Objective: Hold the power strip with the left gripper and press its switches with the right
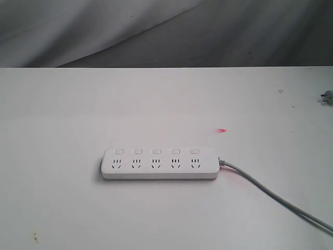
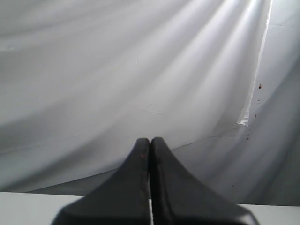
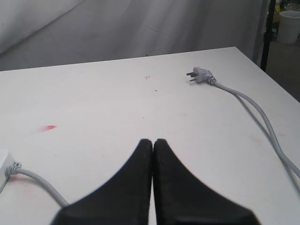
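Observation:
The white power strip (image 1: 159,164) lies flat near the middle of the white table, its row of small square switches (image 1: 156,151) along its far edge above the socket groups. Its grey cord (image 1: 276,198) runs off to the right; the strip's cord end (image 3: 3,161) shows in the right wrist view. Neither arm appears in the exterior view. My left gripper (image 2: 150,140) is shut with nothing in it and faces grey cloth above the table edge. My right gripper (image 3: 153,141) is shut and empty, over bare table, well apart from the strip.
The cord's grey plug (image 3: 200,75) lies near the table's far right corner, seen also at the exterior view's right edge as a plug (image 1: 327,97). A red mark (image 1: 222,130) is on the table behind the strip. A grey cloth backdrop (image 1: 166,31) hangs behind.

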Available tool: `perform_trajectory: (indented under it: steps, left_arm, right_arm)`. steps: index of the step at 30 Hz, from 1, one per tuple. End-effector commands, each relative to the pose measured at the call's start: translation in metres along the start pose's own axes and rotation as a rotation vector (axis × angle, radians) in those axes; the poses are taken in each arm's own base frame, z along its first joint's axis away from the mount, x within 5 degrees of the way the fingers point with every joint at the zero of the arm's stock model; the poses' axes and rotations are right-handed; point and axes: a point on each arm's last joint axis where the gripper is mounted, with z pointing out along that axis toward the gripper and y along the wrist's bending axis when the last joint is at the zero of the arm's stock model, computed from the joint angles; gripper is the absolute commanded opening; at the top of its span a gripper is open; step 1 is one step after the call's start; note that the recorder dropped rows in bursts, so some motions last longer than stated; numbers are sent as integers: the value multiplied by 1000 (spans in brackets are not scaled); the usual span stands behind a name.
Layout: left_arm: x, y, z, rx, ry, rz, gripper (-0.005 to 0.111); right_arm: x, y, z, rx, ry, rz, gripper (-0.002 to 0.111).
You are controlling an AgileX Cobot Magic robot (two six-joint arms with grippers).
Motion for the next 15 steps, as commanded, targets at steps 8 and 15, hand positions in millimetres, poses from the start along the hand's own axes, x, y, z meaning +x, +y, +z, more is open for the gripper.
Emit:
perform_trajectory:
  steps: [8, 15]
  left_arm:
    - [90, 18, 8, -31, 95, 195, 0]
    - [136, 25, 2, -30, 164, 195, 0]
  right_arm:
    - [0, 0, 0, 7, -13, 2, 0]
    - [0, 0, 0, 7, -13, 2, 0]
